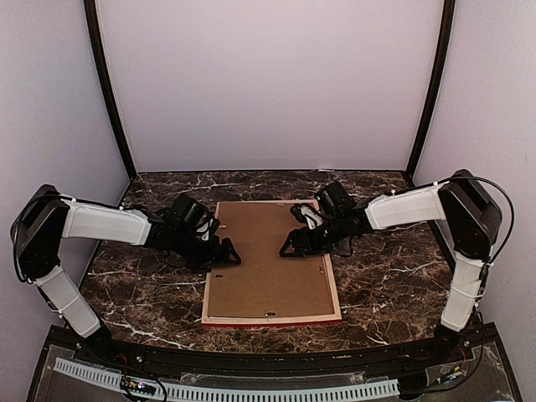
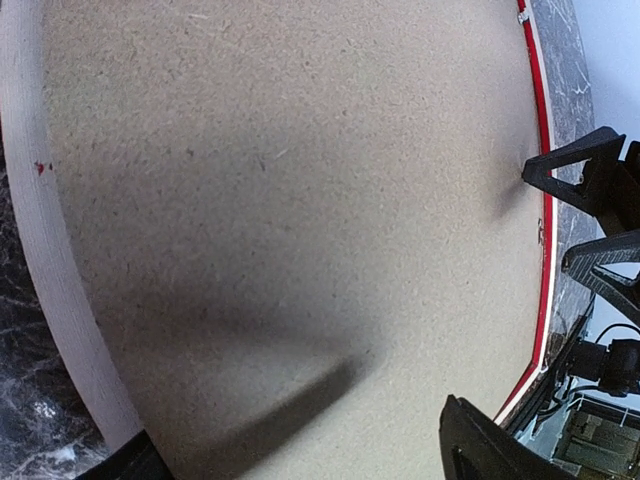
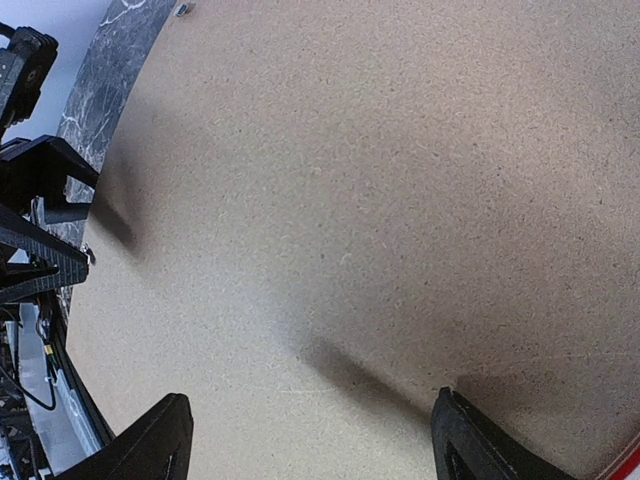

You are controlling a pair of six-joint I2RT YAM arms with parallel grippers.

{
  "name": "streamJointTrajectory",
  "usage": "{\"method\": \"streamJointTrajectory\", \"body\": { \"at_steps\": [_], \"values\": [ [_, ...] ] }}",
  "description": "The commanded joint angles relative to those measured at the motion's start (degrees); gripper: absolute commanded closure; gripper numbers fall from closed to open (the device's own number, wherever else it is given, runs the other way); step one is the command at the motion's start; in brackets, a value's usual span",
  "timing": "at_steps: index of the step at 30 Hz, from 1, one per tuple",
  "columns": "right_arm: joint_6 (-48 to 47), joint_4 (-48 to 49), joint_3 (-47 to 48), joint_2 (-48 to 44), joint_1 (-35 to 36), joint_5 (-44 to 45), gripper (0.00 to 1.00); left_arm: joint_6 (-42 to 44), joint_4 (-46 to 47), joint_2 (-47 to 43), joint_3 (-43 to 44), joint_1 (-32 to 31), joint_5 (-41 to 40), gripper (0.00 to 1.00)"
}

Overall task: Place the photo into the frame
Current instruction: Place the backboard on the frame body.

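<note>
The frame (image 1: 268,319) lies back-up mid-worktop (image 1: 385,276). Its brown backing board (image 1: 266,260) hides the inside, and a pale wooden rim with a thin red outer edge shows around it. The left hand (image 1: 224,254) and right hand (image 1: 291,245) sit over the board, fingers apart. I cannot tell whether they touch it.
</note>
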Motion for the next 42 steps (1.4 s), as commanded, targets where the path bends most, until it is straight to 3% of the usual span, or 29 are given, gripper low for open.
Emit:
{"method": "streamJointTrajectory", "body": {
  "at_steps": [1, 24, 42],
  "values": [
    [0.26, -2.60, -1.97, 0.61, -0.30, 2.01, 0.16, 1.51, -3.42, -3.47, 1.09, -0.24, -1.84, 0.13],
    [-0.27, -3.37, -2.24, 0.25, -0.75, 2.56, 0.17, 3.48, -8.17, -4.74, 2.38, -0.25, -5.46, 0.10],
    [-0.27, -4.72, -1.45, -2.44, -0.79, 2.57, 0.16, 4.40, -5.91, -0.30, 3.45, -0.33, -2.78, 0.10]
  ]
}}
